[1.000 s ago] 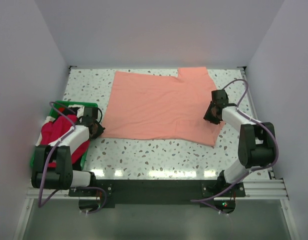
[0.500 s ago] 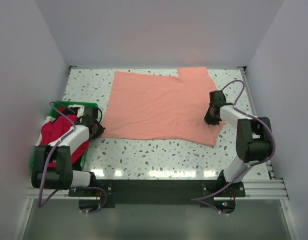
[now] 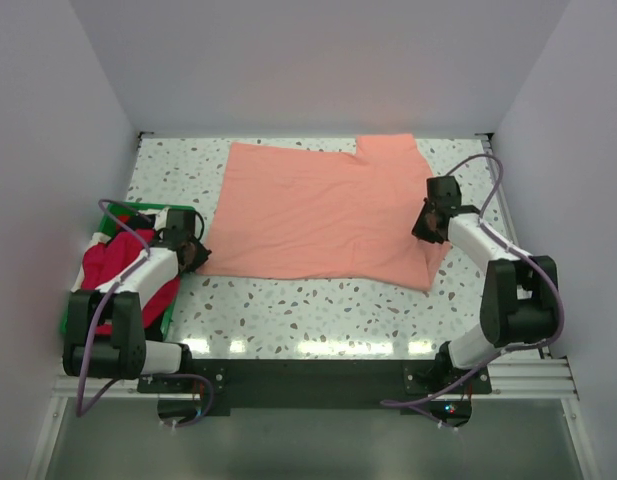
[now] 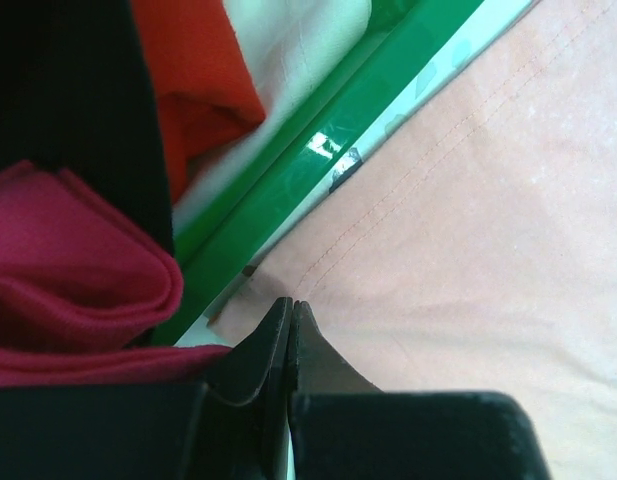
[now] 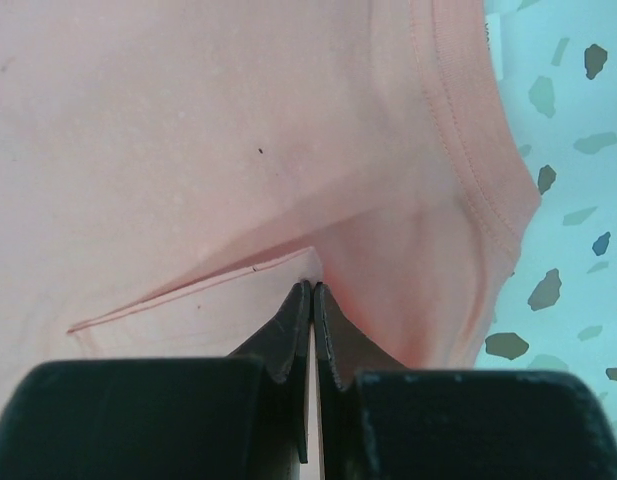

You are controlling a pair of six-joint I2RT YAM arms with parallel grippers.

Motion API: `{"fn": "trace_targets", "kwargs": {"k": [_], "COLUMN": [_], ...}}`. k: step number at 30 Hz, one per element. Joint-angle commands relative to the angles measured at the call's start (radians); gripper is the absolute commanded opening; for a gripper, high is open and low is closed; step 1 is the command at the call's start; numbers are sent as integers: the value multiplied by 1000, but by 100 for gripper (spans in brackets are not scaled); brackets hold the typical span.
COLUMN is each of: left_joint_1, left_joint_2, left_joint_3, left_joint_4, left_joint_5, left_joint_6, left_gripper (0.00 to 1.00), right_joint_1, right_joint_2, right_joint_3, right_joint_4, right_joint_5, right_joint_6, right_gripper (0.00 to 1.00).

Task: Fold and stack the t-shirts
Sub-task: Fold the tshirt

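Observation:
A salmon-pink t-shirt (image 3: 318,212) lies spread flat across the middle of the table. My left gripper (image 3: 197,257) sits at its near-left corner, next to the green bin. In the left wrist view my left gripper (image 4: 291,304) is shut with its tips on the shirt's hem (image 4: 458,230). My right gripper (image 3: 425,228) is at the shirt's right side. In the right wrist view my right gripper (image 5: 313,287) is shut on a small raised fold of the pink cloth (image 5: 238,140). A crimson t-shirt (image 3: 113,268) lies in the bin, also seen in the left wrist view (image 4: 78,290).
The green plastic bin (image 3: 70,305) stands at the table's left edge. Its rim (image 4: 388,95) runs close beside the shirt's hem. It holds crimson, red-orange (image 4: 203,85), white (image 4: 303,40) and black (image 4: 68,100) cloth. Speckled table top (image 3: 318,310) lies near the arm bases.
My right gripper has closed and risen slightly. My left arm has shifted slightly at the shirt's near-left corner.

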Motion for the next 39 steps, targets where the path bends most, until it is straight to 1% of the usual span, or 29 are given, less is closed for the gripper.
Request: {"fn": "trace_targets", "kwargs": {"k": [1,5,6,8,9,12,16,19,22,24,25,28,29,30,39], "left_joint_1": [1,1,1,1,1,1,1,-2,-10,-13,-13,-13,-13,-13,-13], "left_joint_2": [-20,-17,-18,-15,-14,-3,26,72,95,92,88,63,46,38,-32], "left_joint_3": [42,46,46,45,45,43,26,29,22,16,11,19,20,28,106], "left_joint_4": [14,-12,-17,-29,-32,-43,-19,-6,-2,0,-2,-15,-18,-21,-63], "left_joint_5": [-1,-14,-27,-40,-49,-63,-66,-60,-58,-60,-60,-66,-66,-66,-40], "left_joint_6": [10,7,-1,-9,-15,-25,-42,-49,-58,-62,-62,-62,-58,-53,-15], "left_gripper": [0,0,11,21,31,40,41,40,33,27,20,10,4,1,0], "right_joint_1": [5,5,4,5,5,5,5,4,5,4,7,5,5,5,5], "right_joint_2": [-73,-97,-99,-108,-111,-120,-130,-134,-143,-151,-153,-171,-176,-189,-278], "right_joint_3": [31,39,38,35,31,31,28,28,24,21,22,24,25,27,36], "right_joint_4": [-20,-29,-27,-24,-23,-23,-12,-15,-15,-16,-16,-24,-27,-33,-81], "right_joint_5": [-3,-12,-14,-18,-20,-29,-52,-60,-64,-69,-71,-72,-69,-68,-23], "right_joint_6": [-6,-11,-9,-9,-11,-11,-11,-14,-17,-19,-17,-19,-19,-19,-23], "right_gripper": [0,0,0,0,0,0,0,0,0,0,0,0,0,0,0]}}
